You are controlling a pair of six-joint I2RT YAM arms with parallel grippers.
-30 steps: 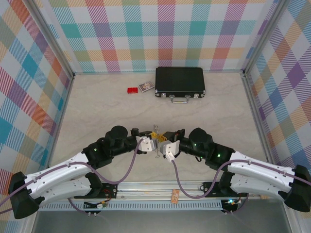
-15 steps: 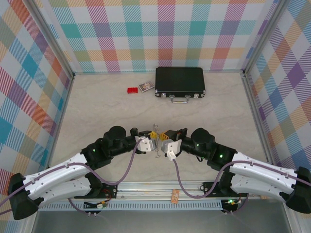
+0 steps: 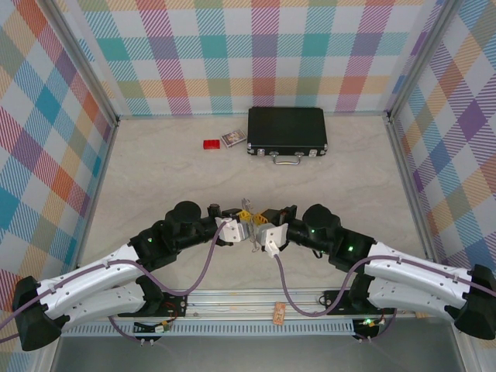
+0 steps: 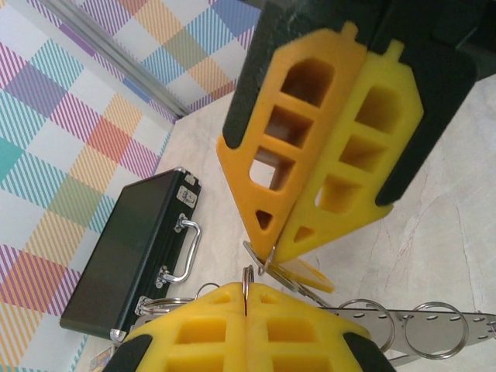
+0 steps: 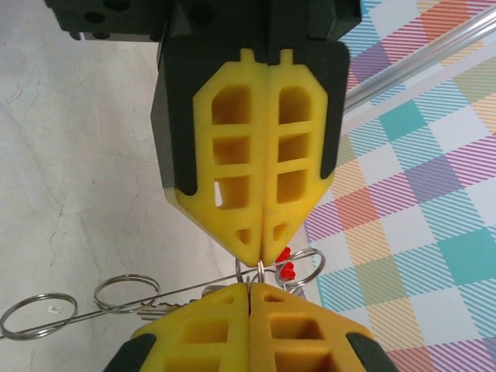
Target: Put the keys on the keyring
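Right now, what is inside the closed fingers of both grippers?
A thin keyring, pinched by the shut left gripper and right gripper; a ringed metal strip trails sideways. The pinched part is covered.

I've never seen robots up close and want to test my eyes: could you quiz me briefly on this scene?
1. True or false: the black case lies open.
2. The left gripper and right gripper are: A apart at opposite walls; B tip to tip, shut on wire rings; C resting on the case.
3. Fill in: the small block beside the case is ___.
Key: 1 false; 2 B; 3 red.
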